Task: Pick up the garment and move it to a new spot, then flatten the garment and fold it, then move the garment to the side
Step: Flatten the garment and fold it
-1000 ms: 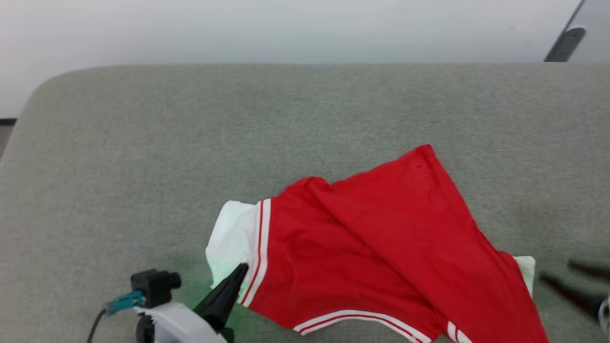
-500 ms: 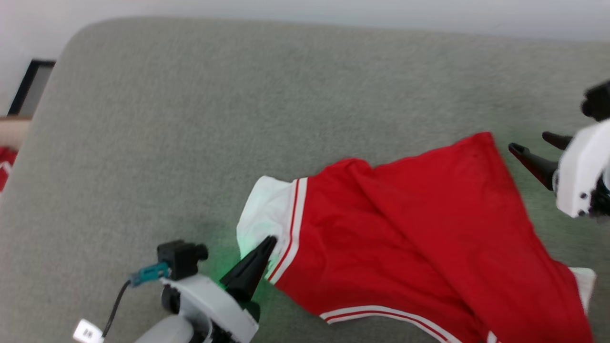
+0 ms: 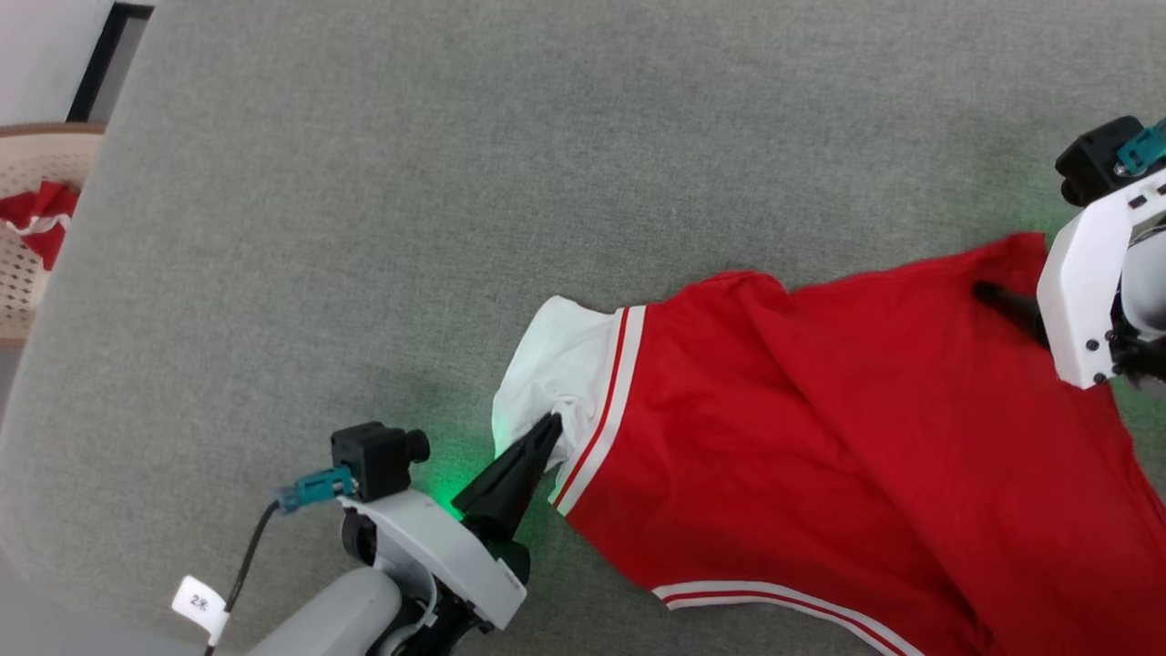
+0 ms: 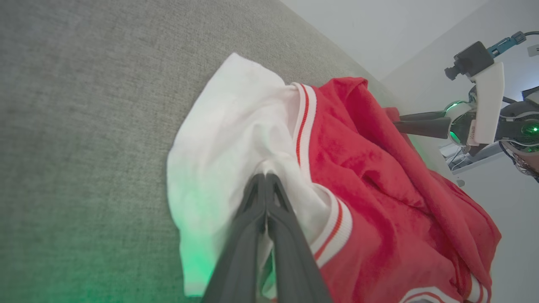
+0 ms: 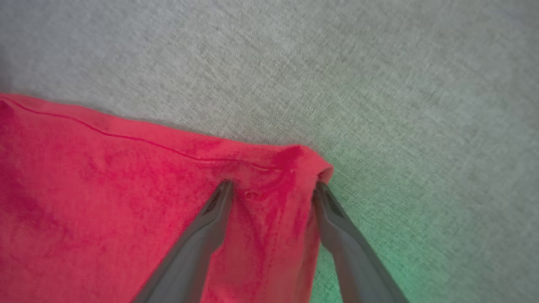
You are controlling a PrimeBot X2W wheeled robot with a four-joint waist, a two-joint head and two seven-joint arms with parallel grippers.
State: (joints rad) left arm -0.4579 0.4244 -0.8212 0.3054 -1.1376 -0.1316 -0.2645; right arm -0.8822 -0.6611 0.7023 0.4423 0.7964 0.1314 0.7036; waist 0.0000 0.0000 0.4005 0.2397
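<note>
The garment (image 3: 820, 437) is bright red with a white cuff (image 3: 560, 364) edged in thin red-and-white stripes. It lies spread on the grey upholstered surface (image 3: 455, 182). My left gripper (image 3: 551, 424) is shut on the white cuff, and the cloth puckers at its tips (image 4: 265, 176). My right gripper (image 5: 273, 185) is open, its two fingers resting astride the garment's far red corner (image 5: 294, 160). From the head it shows at the right edge (image 3: 988, 293), with its wrist bracket covering part of it. The left wrist camera sees it too (image 4: 398, 121).
A beige perforated basket (image 3: 23, 273) stands off the surface's left edge, with a red-white cloth bundle (image 3: 36, 214) inside. Bare grey surface stretches behind and to the left of the garment. The garment's lower right runs out of the head view.
The head camera has tilted down and shifted. My right gripper came from beside the garment's near right end to its far red corner, still open. The left stays shut on the cuff.
</note>
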